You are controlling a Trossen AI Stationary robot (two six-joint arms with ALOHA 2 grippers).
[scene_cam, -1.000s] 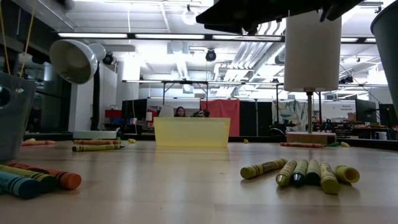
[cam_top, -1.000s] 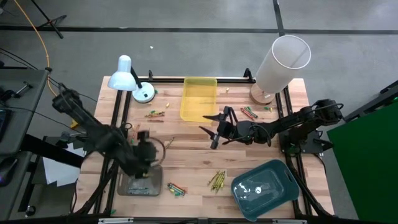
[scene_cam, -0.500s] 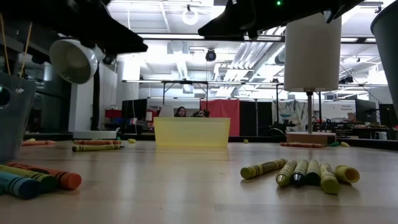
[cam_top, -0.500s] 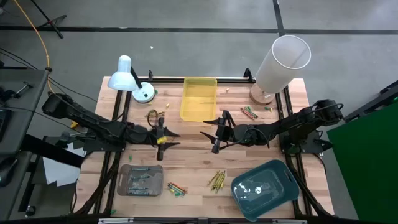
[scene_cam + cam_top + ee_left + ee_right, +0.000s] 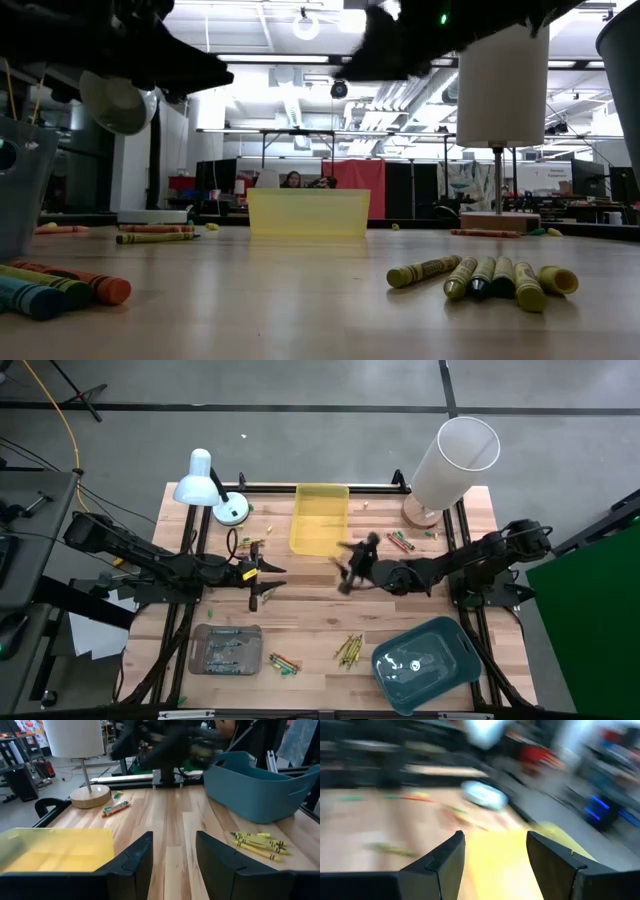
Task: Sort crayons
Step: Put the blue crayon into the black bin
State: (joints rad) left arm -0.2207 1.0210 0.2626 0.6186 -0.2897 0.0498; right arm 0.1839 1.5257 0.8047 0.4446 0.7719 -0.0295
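The crayons lie in several groups on the pale wood-plank table, each a thin paper-wrapped cylinder lying flat. The yellow-olive crayons form a tight bundle near the front edge, just beside the teal bin; in the high view their long axes run diagonally, and in the low view their blunt ends face the camera. A mixed group of red-orange, green and blue crayons lies beside the grey tray, which is rectangular, shallow and already contains some crayons. A red-and-green pair lies diagonally near the round wooden base of the white cylindrical lamp. Further crayons lie roughly crosswise near the white desk lamp. The yellow tray is translucent, rectangular plastic at the table's rear centre. The left gripper hovers above bare wood left of centre, fingers parted with nothing between them; its wrist view confirms an empty gap. The right gripper is motion-blurred just beside the yellow tray's near corner, its fingers spread apart and holding nothing.
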